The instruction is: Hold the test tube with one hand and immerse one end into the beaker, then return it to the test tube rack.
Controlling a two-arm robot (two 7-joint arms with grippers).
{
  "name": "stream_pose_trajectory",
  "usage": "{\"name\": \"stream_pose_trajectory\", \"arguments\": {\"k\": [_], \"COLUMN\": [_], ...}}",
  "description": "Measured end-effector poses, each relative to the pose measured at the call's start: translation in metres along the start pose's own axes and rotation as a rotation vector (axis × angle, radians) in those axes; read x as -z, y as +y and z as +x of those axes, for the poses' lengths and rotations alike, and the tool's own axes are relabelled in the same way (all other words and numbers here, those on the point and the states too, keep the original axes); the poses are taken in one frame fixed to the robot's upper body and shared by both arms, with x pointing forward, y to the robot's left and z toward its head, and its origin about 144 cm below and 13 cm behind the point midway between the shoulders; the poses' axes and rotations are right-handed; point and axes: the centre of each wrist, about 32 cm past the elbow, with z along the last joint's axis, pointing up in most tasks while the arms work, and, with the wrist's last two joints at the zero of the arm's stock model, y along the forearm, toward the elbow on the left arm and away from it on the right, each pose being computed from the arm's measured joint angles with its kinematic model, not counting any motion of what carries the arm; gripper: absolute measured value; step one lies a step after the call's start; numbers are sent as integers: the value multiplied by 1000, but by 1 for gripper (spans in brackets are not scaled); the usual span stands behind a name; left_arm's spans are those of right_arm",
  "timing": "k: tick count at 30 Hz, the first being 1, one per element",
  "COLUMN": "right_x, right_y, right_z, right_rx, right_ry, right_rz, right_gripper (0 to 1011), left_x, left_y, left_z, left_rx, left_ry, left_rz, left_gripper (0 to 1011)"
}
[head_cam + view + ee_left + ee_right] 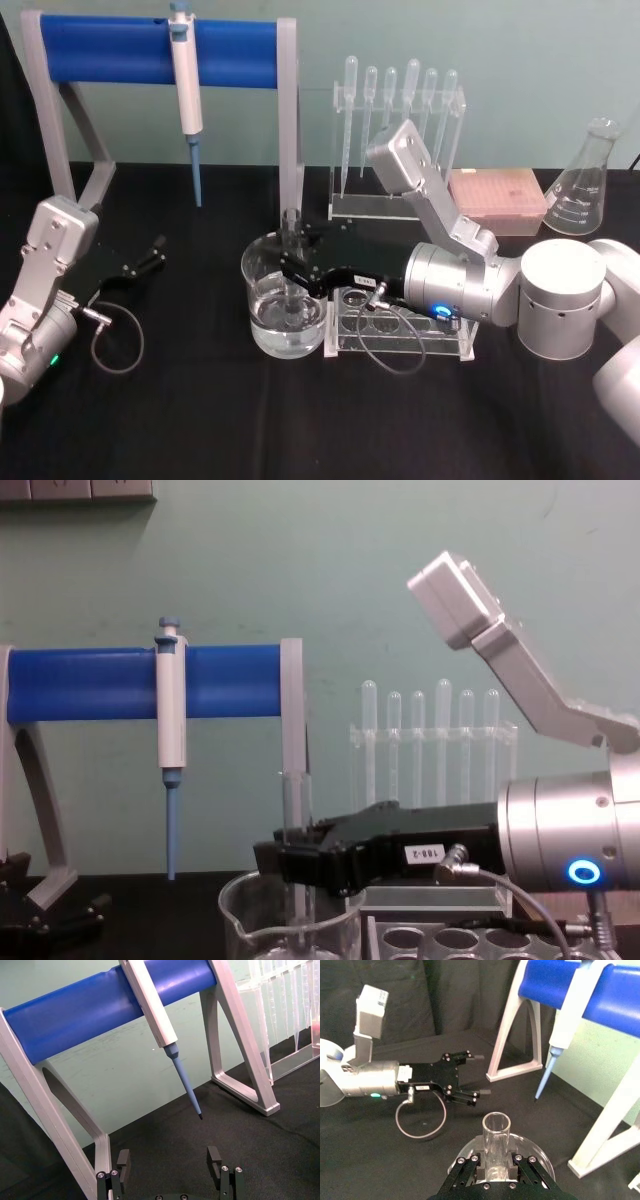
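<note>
The right end effector (290,262) reached in from the right across the test tube rack (405,335), its fingers closed on the test tube (291,228). The tube stood upright inside the beaker (256,290), its lower end in the clear liquid and its plain rim above the black fingers. It was narrow clear glass, taller than the beaker's wall. The beaker sat just beside the rack's left edge, with the grey leg of the blue stand (289,120) close behind it. Bare black surface (200,420) lay open in front and to the left. The left end effector (156,253) was well apart near the left edge, fingers spread wide and empty.
</note>
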Motion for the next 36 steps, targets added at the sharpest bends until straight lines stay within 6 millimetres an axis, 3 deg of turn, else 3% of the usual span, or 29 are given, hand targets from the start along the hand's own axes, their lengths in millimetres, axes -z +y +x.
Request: {"name": "stream_pose_trajectory", "arguments": {"k": [12,23,28,36], "right_x": [-22,-61,-85,-98], "right_y": [-8,-25,-44,-79], "right_z": [3,2,-1,-7], "right_rx": [-4,-16,-18,17], "right_ry": [-30,-87,-115,-124], "right_rz": [66,129,152,167], "right_gripper": [227,227,227,227], "left_x": [0,0,0,0], "left_y": [0,0,0,0], "left_z": [0,0,0,0], "left_rx": [0,0,0,0], "left_ry": [0,0,0,0], "left_rz": [0,0,0,0], "left_gripper": [1000,1000,1000,1000]}}
